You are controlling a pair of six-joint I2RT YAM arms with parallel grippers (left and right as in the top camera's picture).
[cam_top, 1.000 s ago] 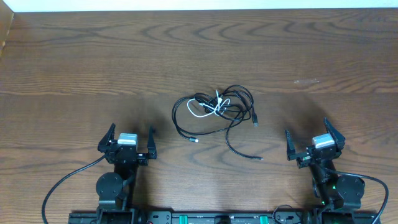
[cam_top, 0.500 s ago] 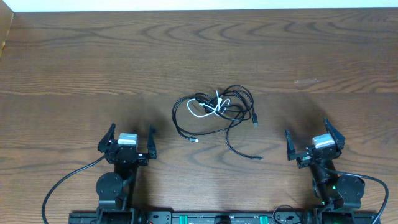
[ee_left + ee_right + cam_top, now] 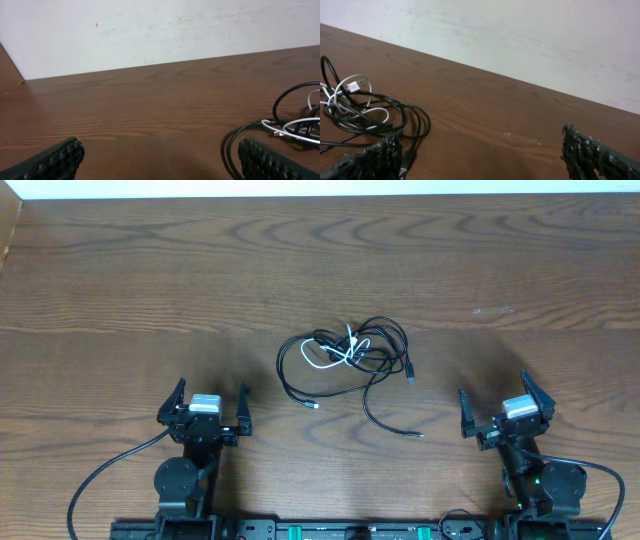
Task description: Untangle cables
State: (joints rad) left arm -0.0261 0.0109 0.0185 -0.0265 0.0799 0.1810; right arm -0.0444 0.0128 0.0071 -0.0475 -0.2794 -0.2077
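Nothing moved; tangled cables (image 3: 347, 355) lie between both jaws.

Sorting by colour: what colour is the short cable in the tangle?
The short cable is white; clearest in the right wrist view.

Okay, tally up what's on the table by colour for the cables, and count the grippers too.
White cables: 1
Black cables: at least 2, going by 3 loose plug ends; the tangle hides the exact number
Grippers, both open: 2, the left gripper and the right gripper
Total: at least 5
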